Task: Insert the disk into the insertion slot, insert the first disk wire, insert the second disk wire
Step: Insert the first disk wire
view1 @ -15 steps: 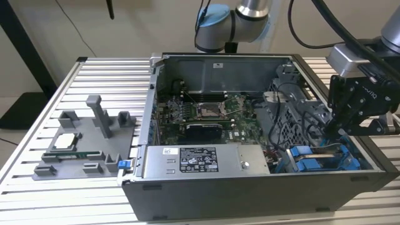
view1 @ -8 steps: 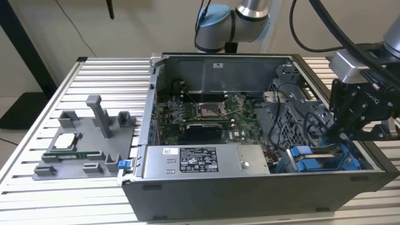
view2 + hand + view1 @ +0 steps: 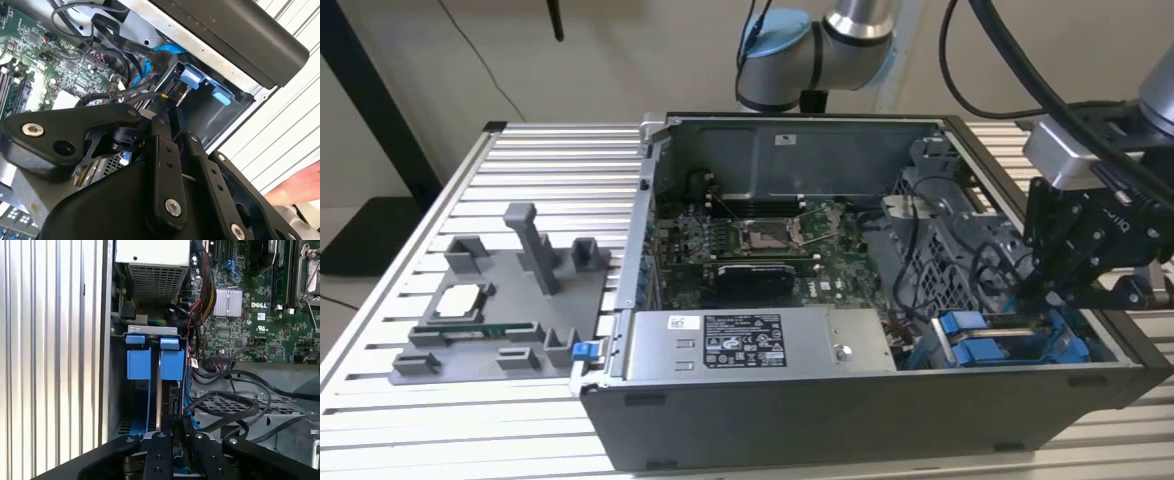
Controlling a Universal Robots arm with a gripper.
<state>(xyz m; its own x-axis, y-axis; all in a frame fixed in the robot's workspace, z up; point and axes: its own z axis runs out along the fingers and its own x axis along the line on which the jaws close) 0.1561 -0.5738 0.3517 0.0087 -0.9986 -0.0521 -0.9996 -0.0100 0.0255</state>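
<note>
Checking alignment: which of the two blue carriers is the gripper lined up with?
The carrier nearer the motherboard, beside the black cables, in line with the gripper; the other carrier sits by the case's outer wall.

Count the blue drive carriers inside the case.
2, side by side: the outer carrier nearer the case wall, the inner carrier toward the motherboard. Others may be hidden.

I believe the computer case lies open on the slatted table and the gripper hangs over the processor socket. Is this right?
Not quite. The gripper hangs at the blue carriers, in the corner of the case at the exterior view's right, apart from the processor socket; the exterior view shows it. The case does lie open on the slatted table.
</note>
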